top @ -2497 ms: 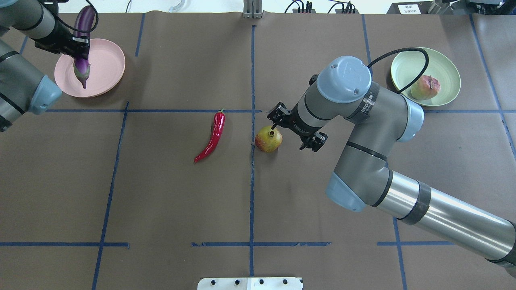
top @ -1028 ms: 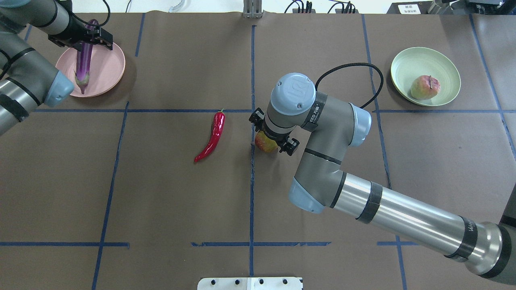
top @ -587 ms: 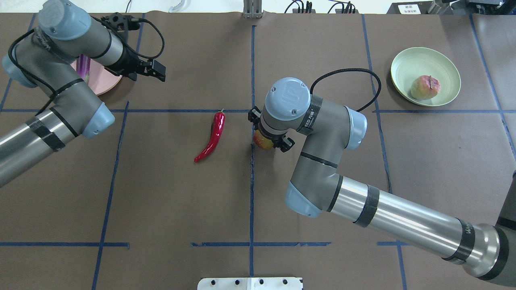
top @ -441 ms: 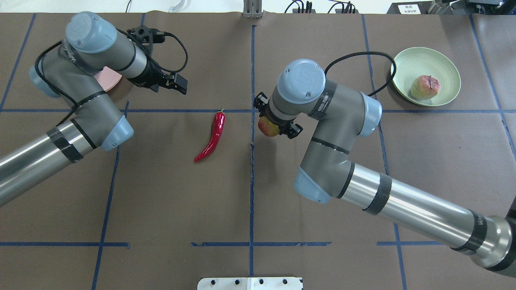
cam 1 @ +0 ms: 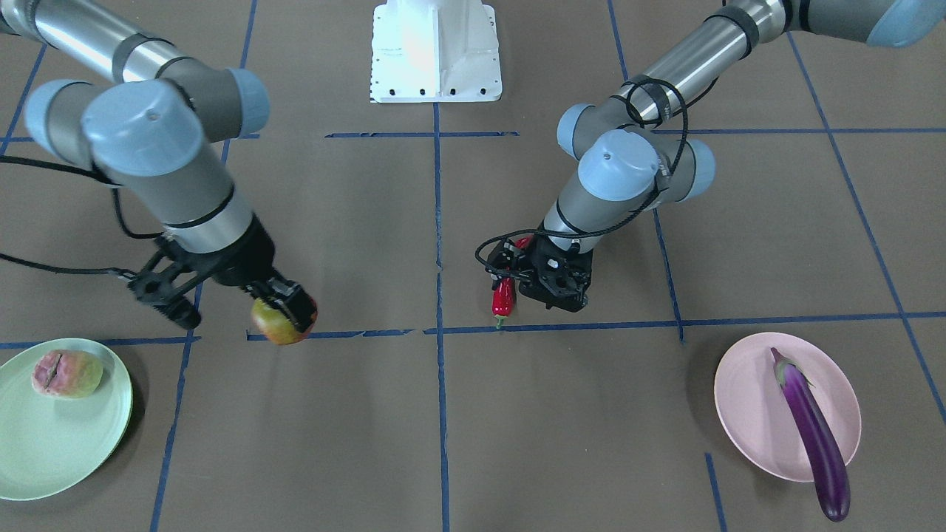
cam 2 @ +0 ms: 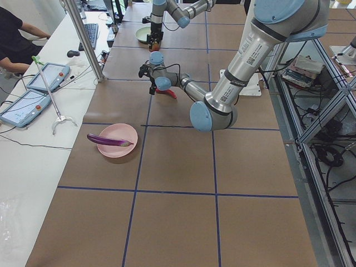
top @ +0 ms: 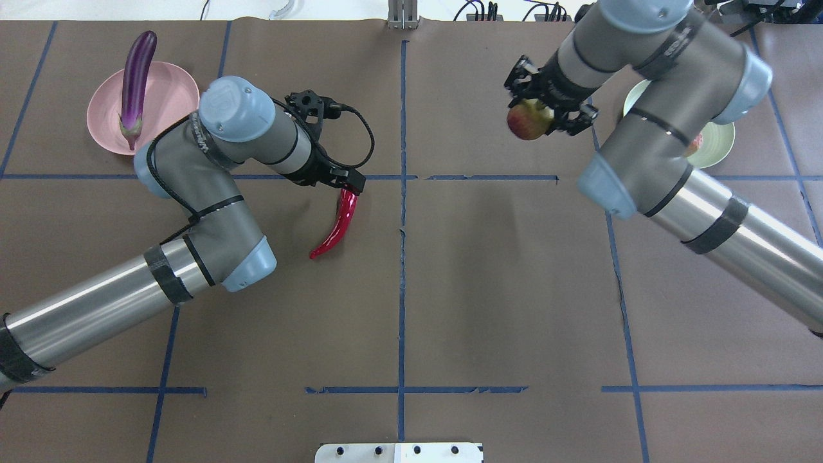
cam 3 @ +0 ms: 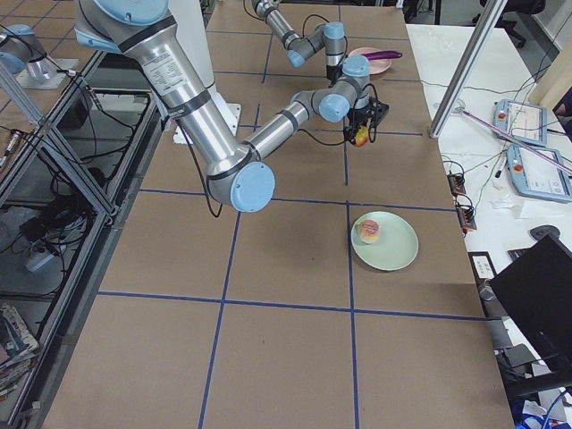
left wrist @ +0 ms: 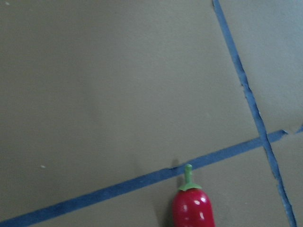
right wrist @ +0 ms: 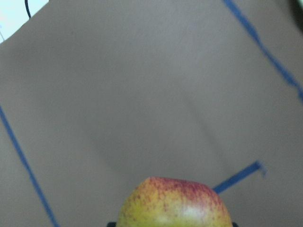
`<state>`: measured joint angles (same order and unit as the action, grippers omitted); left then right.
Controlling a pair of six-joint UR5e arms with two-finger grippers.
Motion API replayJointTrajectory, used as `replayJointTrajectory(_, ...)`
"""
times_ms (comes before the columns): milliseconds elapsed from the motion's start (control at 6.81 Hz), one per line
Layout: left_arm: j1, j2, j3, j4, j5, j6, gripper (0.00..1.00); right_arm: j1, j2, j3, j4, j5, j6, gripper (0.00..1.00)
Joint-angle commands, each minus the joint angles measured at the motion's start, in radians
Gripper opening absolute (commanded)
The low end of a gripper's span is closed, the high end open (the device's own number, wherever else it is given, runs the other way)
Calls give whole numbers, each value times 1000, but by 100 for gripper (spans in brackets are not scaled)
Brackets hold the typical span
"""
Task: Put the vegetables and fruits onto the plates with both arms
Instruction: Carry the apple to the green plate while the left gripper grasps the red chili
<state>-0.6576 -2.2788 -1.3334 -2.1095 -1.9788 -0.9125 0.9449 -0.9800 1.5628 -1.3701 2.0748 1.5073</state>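
My right gripper [top: 540, 116] is shut on the pomegranate [top: 524, 122] and holds it in the air, short of the pale green plate [top: 723, 138]. It also shows in the front view [cam 1: 283, 319] and the right wrist view [right wrist: 175, 203]. The peach [cam 1: 66, 373] lies on the green plate [cam 1: 59, 436]. My left gripper [top: 347, 183] looks open and hangs over the stem end of the red chili [top: 337, 225], which lies on the table [cam 1: 504, 295] [left wrist: 193, 208]. The purple eggplant [top: 135, 77] lies across the pink plate [top: 170, 96], its tip past the rim.
The table is brown paper with blue tape lines [top: 402, 257]. The white base block [top: 398, 452] sits at the near edge. My right arm's elbow [top: 649, 148] covers part of the green plate. Tablets and cables lie on the side benches [cam 2: 33, 94].
My left gripper let go of the eggplant on the pink plate and moved right to the chili. My right gripper closed on the pomegranate, lifted it and carried it toward the green plate.
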Motion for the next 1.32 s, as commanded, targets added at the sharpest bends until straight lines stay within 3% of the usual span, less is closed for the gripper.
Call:
replayJointTrajectory(0,58,-19,0,32,76,6,72,182,-81,-112,2,28,-390,0)
replayJointTrajectory(294,56,-19,-3,101,131,9,10,265,-80,-289,6,28,-649,0)
replayJointTrajectory(441,50,-21,-16,139,176,9,0,265,-75,-349,9,28,-665,0)
replayJointTrajectory(734,-14,-8,-123,189,176,8,0,261,-66,-398,9,21,-679,1)
replayJointTrajectory(881,-42,58,-188,189,176,1,0,255,-63,-423,11,15,-680,3)
replayJointTrajectory(1028,-98,111,-207,189,175,4,0,230,-62,-423,13,13,-679,39)
replayJointTrajectory(1175,-175,149,-204,181,169,20,0,200,-62,-437,78,-5,-673,99)
